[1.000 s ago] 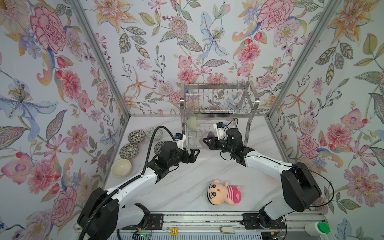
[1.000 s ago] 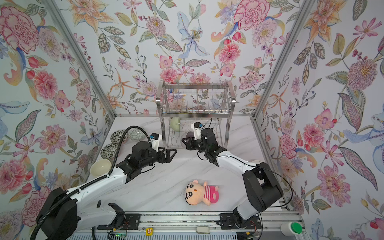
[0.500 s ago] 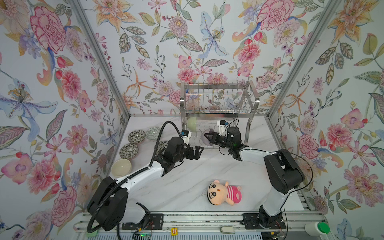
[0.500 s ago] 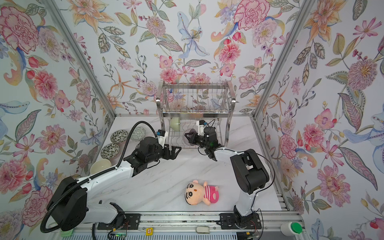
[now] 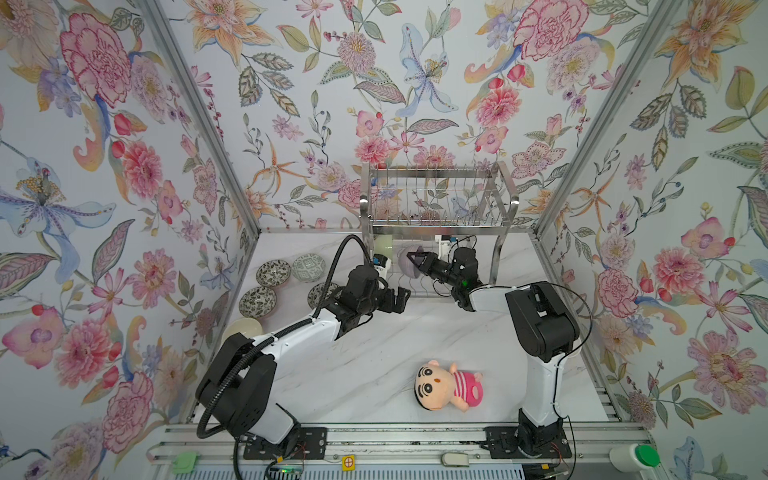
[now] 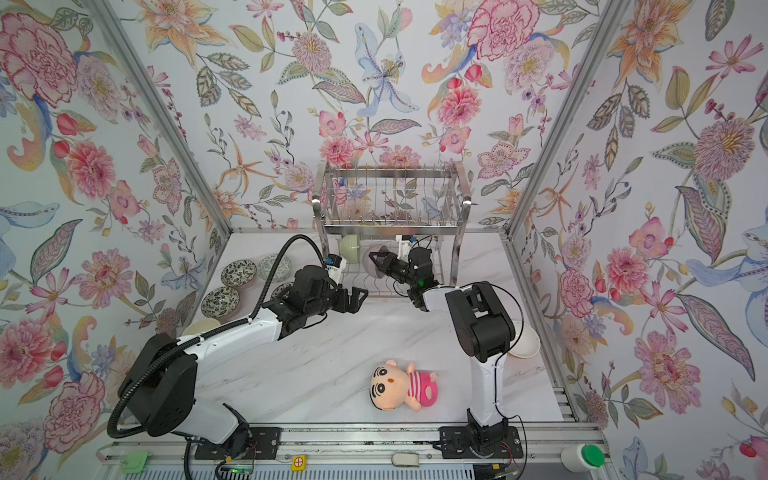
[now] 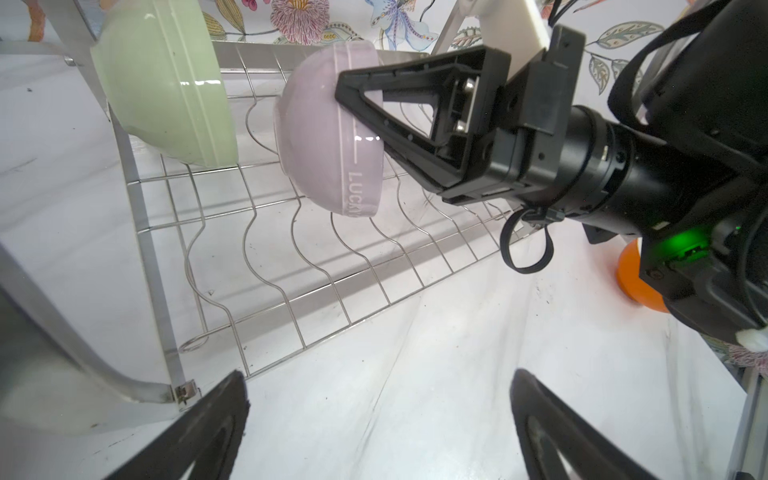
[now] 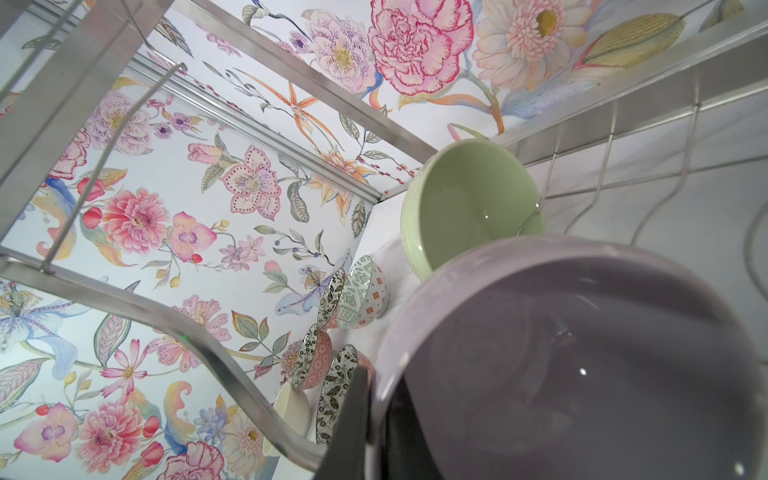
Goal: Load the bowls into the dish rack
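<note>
leave wide, empty left gripper (image 5: pixel 400 298) short of dish rack (image 7: pixel 142 232). with right gripper (image 7: pixel 347 97) pinching rim of lavender bowl (image 7: pixel 316 153) over lower tier, ease edge-down into wavy slot beside pale green bowl (image 7: pixel 166 91); let go only once seated.

Marble tabletop (image 5: pixel 374 353): dish rack (image 5: pixel 436 226), patterned bowls (image 5: pixel 273 273), cream bowl (image 5: pixel 241 328), plush doll (image 5: pixel 449 384).

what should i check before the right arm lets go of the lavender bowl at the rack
1. right end effector shut on the lavender bowl rim: ok
2. lavender bowl on edge over the dish rack lower tier: ok
3. bowl resting in a wire slot: cannot tell
4. apart from the pale green bowl beside it: ok
5. left end effector open, empty, in front of the rack: ok
</note>
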You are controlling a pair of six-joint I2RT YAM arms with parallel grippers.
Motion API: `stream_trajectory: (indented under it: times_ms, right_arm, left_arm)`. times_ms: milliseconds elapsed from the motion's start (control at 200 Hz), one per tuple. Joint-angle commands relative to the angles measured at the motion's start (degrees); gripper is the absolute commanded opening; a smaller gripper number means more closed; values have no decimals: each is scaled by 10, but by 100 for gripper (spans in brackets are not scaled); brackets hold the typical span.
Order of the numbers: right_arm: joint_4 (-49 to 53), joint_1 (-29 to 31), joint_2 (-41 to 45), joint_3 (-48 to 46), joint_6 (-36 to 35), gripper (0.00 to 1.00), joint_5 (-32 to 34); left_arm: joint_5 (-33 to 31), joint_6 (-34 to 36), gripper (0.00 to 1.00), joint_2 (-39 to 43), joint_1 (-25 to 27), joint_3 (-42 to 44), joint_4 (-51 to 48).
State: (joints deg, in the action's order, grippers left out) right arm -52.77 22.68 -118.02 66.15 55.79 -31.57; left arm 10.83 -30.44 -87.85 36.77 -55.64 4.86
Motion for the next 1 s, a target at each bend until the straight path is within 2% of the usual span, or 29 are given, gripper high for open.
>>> stream_trajectory:
  times_ms: [0, 65, 410, 996]
  right_arm:
    - [-100, -7, -25, 42, 35, 0, -15]
    - [-121, -9, -47, 60, 54, 0, -19]
    - [-145, -12, -135, 153, 99, 0, -14]
    - [-147, -15, -216, 235, 134, 0, 4]
  left_arm:
    - [-36, 34, 99, -12, 5, -40, -45]
    - [-47, 43, 99, -38, 5, -58, -62]
    - [-64, 74, 99, -68, 4, -109, -102]
    - [-59, 77, 99, -79, 5, -139, -122]
